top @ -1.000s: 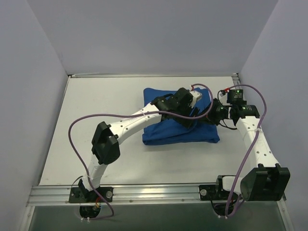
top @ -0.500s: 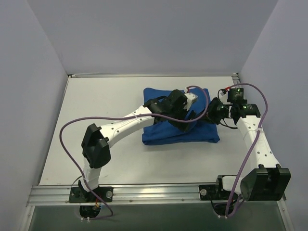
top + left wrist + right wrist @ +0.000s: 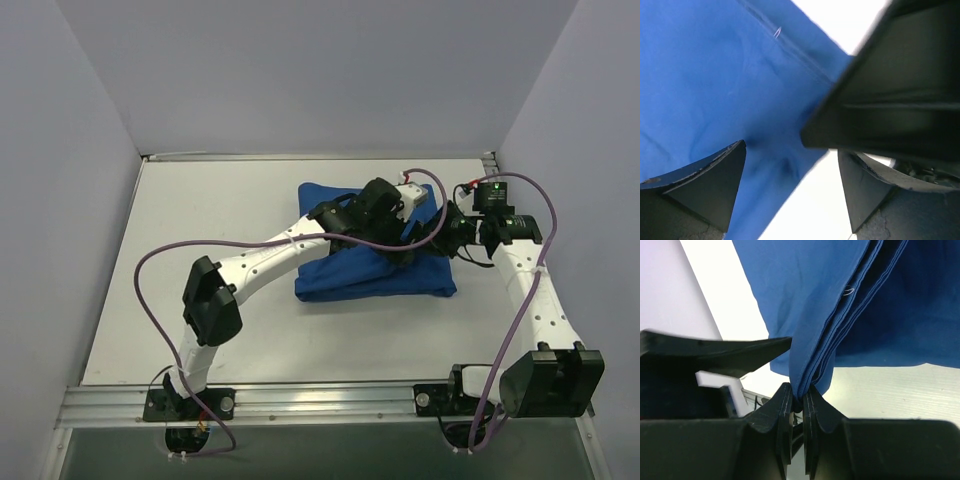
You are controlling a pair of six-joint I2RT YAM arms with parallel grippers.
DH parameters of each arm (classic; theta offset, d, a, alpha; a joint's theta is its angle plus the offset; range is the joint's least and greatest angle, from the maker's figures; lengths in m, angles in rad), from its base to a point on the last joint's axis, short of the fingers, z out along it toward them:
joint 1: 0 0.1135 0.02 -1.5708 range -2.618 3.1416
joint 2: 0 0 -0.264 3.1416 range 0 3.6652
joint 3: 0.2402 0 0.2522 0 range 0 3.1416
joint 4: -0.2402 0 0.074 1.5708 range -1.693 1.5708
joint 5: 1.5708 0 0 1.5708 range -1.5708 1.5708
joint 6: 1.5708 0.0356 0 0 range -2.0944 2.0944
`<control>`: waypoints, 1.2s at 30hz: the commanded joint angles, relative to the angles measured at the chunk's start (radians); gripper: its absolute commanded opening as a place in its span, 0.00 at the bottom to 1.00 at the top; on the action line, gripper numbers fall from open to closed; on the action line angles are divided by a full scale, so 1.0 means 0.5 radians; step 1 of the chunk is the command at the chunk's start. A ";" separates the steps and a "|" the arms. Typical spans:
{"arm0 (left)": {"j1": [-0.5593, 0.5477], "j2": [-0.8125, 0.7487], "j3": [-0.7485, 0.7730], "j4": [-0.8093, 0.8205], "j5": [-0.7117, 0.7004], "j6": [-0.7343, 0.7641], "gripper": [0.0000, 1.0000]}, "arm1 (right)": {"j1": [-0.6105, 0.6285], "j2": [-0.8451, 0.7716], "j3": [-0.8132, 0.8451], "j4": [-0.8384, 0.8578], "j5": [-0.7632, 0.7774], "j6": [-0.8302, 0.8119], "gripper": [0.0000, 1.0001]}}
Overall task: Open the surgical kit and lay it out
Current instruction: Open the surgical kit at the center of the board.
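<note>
Cloth wrap (image 3: 372, 278) lies folded shut at centre-right of the overhead view. My right gripper (image 3: 798, 401) pinches its gathered edge, I judge to peel a flap open. My left gripper (image 3: 790, 170) hangs spread over the blue, holding nothing.

right pincer (image 3: 798, 402) pinching blue cloth wrap (image 3: 805, 305), lifted

The wrap (image 3: 375, 275) is a royal-blue cloth bundle, folded shut, lying flat on the counter (image 3: 200, 250) right of centre and toward the back. Its layered, stitched right edge is gathered and pinched between the right fingers (image 3: 782, 412).
</note>
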 commanded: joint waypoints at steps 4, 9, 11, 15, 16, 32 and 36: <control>0.041 0.148 0.147 -0.097 -0.070 0.011 0.77 | 0.011 -0.049 0.127 -0.011 -0.090 0.052 0.00; 0.139 0.170 0.165 -0.155 -0.079 -0.011 0.24 | 0.011 -0.043 0.130 0.001 -0.084 0.055 0.00; 0.176 0.100 0.113 -0.155 -0.106 -0.014 0.02 | 0.011 -0.022 0.157 -0.024 0.004 0.022 0.19; 0.347 -0.096 -0.037 -0.146 -0.125 -0.063 0.02 | -0.035 0.146 0.317 -0.128 0.381 -0.147 0.61; 0.384 -0.170 -0.065 -0.155 -0.122 -0.078 0.02 | -0.053 0.189 0.359 -0.158 0.455 -0.187 0.65; 1.461 -0.907 -0.801 -0.315 -0.202 -0.296 0.02 | -0.366 0.865 0.480 0.167 1.011 -0.365 0.00; 1.676 -1.039 -1.055 -0.257 -0.260 -0.272 0.02 | -0.372 1.015 0.452 0.221 1.100 -0.408 0.00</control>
